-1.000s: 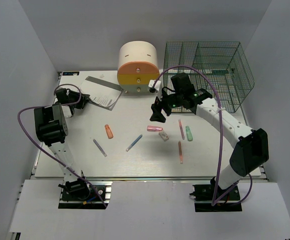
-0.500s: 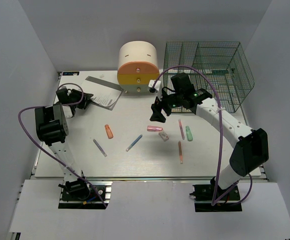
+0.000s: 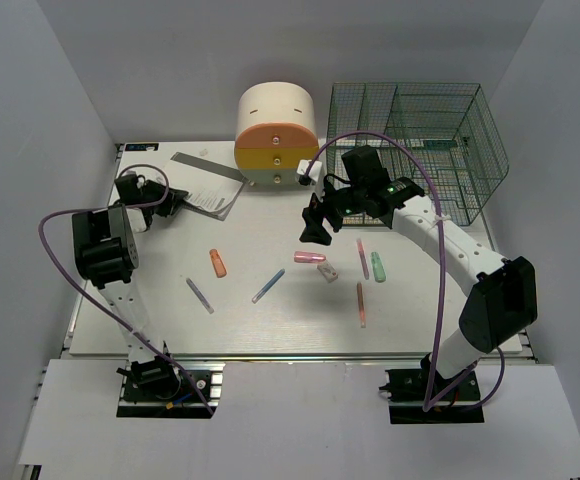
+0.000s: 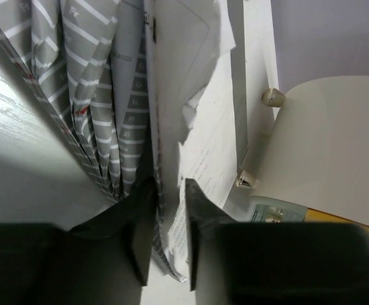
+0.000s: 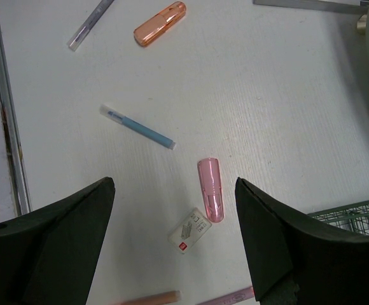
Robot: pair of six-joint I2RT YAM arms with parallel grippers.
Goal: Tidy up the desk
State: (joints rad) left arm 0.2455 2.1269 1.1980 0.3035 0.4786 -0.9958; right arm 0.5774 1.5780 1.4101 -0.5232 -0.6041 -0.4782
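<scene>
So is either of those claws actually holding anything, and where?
The left gripper is at the papers' edge, which sits between its fingers, but whether it is clamped on them is unclear. The right gripper is open and holds nothing.

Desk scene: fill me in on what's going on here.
Two arms are working on the desk. The left gripper has its fingers on either side of the edge of some papers at the far left corner. Whether it is clamped on them is unclear. The right gripper hangs open above a pink highlighter. A blue pen and other pens lie loose on the desk.
</scene>
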